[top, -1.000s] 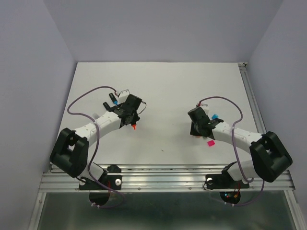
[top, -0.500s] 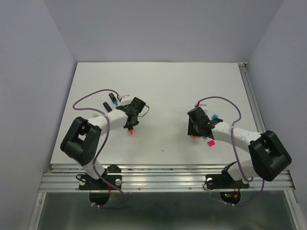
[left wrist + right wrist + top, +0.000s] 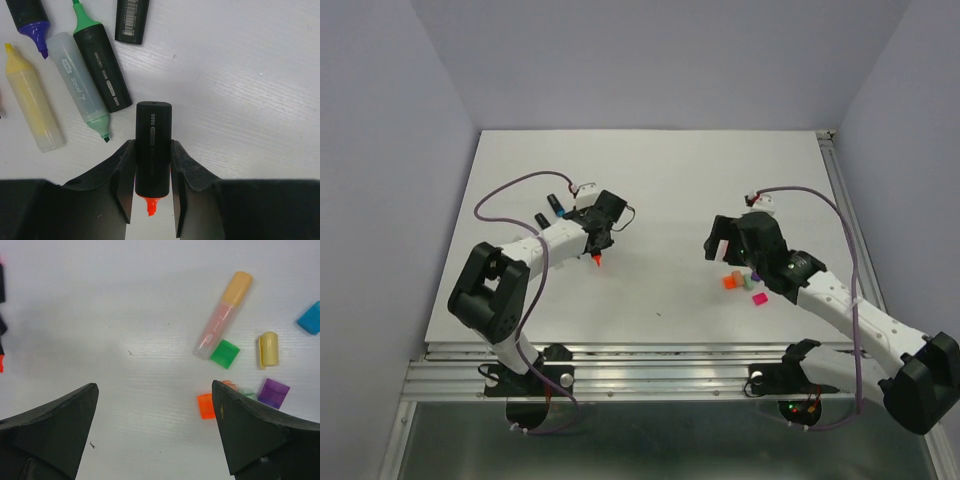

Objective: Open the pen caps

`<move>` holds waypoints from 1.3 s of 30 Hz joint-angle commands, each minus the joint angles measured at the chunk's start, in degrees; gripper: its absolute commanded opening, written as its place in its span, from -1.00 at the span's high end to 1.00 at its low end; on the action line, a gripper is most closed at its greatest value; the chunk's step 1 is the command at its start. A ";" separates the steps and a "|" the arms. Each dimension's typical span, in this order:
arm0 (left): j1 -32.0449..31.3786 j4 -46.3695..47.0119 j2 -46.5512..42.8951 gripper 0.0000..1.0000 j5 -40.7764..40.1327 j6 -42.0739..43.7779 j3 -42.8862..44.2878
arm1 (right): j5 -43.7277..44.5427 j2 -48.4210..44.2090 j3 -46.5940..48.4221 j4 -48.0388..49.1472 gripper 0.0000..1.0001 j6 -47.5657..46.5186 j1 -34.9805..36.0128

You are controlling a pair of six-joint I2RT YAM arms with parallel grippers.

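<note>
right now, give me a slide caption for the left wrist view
Left fingers clamp a black highlighter, orange tip bared, other uncapped pens lying beyond it

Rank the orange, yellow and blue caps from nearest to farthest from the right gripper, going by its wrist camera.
1. The orange cap, beside a finger of the right gripper.
2. The yellow cap, farther up, to the right.
3. The blue cap, at the picture's right edge.

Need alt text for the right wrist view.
Wide-open jaws hang over a white table where an orange cap, green cap, purple cap, yellow cap and blue cap lie loose. A pastel pen lies beside them, its peach cap still on.
</note>
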 commanded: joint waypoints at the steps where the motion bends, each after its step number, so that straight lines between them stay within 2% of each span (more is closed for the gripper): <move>1: 0.06 0.63 2.78 0.73 -1.80 2.92 4.23 | 4.51 -4.82 0.40 2.68 -1.00 -0.29 -0.47; 7: 1.28 0.02 7.18 0.52 -0.84 4.59 7.57 | 5.04 -9.13 0.22 0.05 -1.00 0.15 -0.47; 8: 1.37 -0.42 7.88 0.43 -0.92 4.77 7.92 | 5.57 -9.31 0.65 -0.66 -1.00 0.68 -0.47; 10: 1.55 -0.86 8.33 0.08 -0.66 5.21 8.98 | 5.83 -9.40 1.01 -2.07 -1.00 0.77 -0.47; 11: 1.64 -1.13 7.98 0.00 -0.83 5.21 9.33 | 5.92 -9.40 1.18 -2.42 -1.00 0.86 -0.47; 19: 1.55 -1.74 2.98 -0.28 0.92 6.88 9.77 | 6.36 -9.93 1.62 -3.30 -1.00 1.56 -0.47; 24: 1.03 2.29 -2.39 -0.38 6.62 10.21 6.88 | 8.64 -7.56 2.85 -5.67 -1.00 3.93 -0.47; 27: 0.06 10.19 -5.47 -0.50 21.89 15.92 4.33 | 13.11 -6.32 3.99 -8.57 -1.00 7.79 -0.65; 28: -0.55 13.51 -5.99 -0.63 24.71 16.72 4.15 | 17.05 -5.54 4.78 -10.84 -1.00 10.93 -0.99; 30: -3.52 15.47 -5.91 -0.64 28.33 18.21 4.93 | 20.41 -4.57 5.83 -14.01 -1.00 14.46 -2.22; 32: -5.91 16.62 -3.99 -0.65 28.08 18.83 6.68 | 20.60 -3.08 6.72 -17.27 -1.00 16.75 -5.54; 39: -13.65 16.10 8.84 -0.67 30.00 19.80 20.55 | 12.35 0.88 6.10 -16.74 -1.00 16.32 -17.59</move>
